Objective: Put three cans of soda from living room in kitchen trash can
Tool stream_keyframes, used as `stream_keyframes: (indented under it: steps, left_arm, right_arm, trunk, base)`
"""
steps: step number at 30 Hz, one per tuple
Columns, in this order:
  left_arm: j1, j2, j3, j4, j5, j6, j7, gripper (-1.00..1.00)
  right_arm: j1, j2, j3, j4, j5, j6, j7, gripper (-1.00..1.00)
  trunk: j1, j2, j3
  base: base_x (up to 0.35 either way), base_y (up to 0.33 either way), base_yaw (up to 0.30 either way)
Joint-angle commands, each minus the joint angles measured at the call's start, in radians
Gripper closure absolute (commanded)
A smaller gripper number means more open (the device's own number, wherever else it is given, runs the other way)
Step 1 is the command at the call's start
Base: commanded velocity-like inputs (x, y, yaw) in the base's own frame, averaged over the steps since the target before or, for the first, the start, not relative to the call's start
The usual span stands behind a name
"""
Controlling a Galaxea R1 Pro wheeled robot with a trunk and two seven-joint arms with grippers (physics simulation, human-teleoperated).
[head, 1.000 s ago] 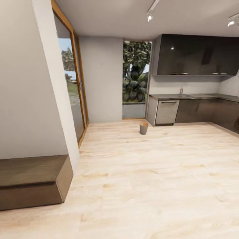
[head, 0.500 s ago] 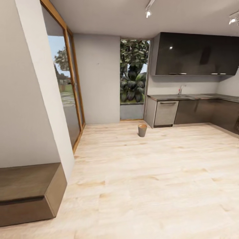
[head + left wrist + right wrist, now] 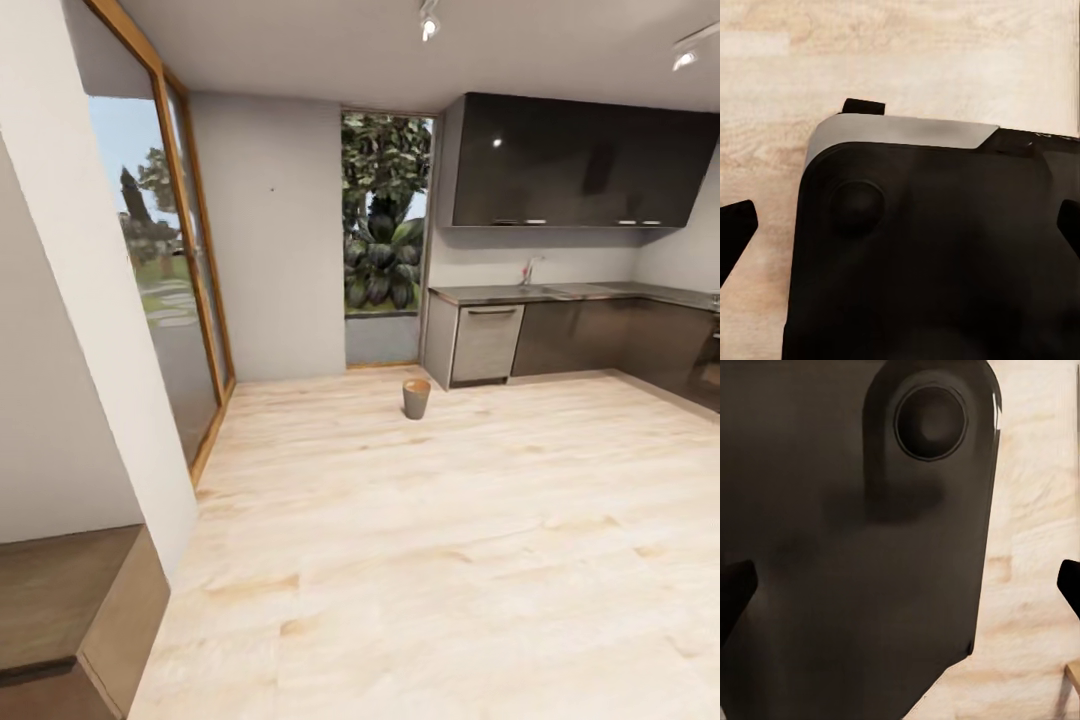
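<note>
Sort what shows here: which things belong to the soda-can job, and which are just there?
Job:
- bin, upright on the wood floor
- left gripper and right gripper, both open

Just there:
- dishwasher
- counter with tap
- dark wall cabinets
- glass doors
- brown bench

The left gripper (image 3: 900, 225) hangs over the robot's black base (image 3: 937, 262), fingertips (image 3: 735, 229) spread wide, nothing between them. The right gripper (image 3: 900, 585) hangs likewise above the base (image 3: 855, 547), fingers (image 3: 733, 585) parted and empty.
</note>
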Motion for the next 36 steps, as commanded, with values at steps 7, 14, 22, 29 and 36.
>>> stream_keyframes:
  steps: [7,14,22,29,36]
  left_arm:
    - [0.0,0.0,0.0,0.0,0.0,0.0,0.0,-1.0]
    - [0.0,0.0,0.0,0.0,0.0,0.0,0.0,-1.0]
    - [0.0,0.001,0.0,0.0,0.001,0.001,0.0,-1.0]
    - [0.0,0.002,0.0,0.0,0.001,0.001,0.0,-1.0]
    - [0.0,0.002,0.0,0.0,0.001,0.0,0.0,-1.0]
  right_arm:
    - [0.0,0.0,0.0,0.0,0.0,0.0,0.0,-1.0]
    - [0.0,-0.001,0.0,0.0,0.0,0.0,0.0,-1.0]
    - [0.0,-0.001,0.0,0.0,0.0,0.0,0.0,-1.0]
    - [0.0,-0.001,0.0,0.0,0.0,0.0,0.0,-1.0]
    - [-0.001,-0.001,0.0,0.0,0.0,0.0,0.0,-1.0]
  trunk:
    - [0.0,0.0,0.0]
    - [0.0,0.0,0.0]
    - [0.0,0.0,0.0]
    - [0.0,0.0,0.0]
    - [0.0,0.0,0.0]
  base:
    - [0.336,0.0,-0.22]
    - [0.336,0.0,-0.029]
    - [0.337,0.0,-0.001]
    - [0.338,0.0,0.0]
    - [0.338,0.0,0.0]
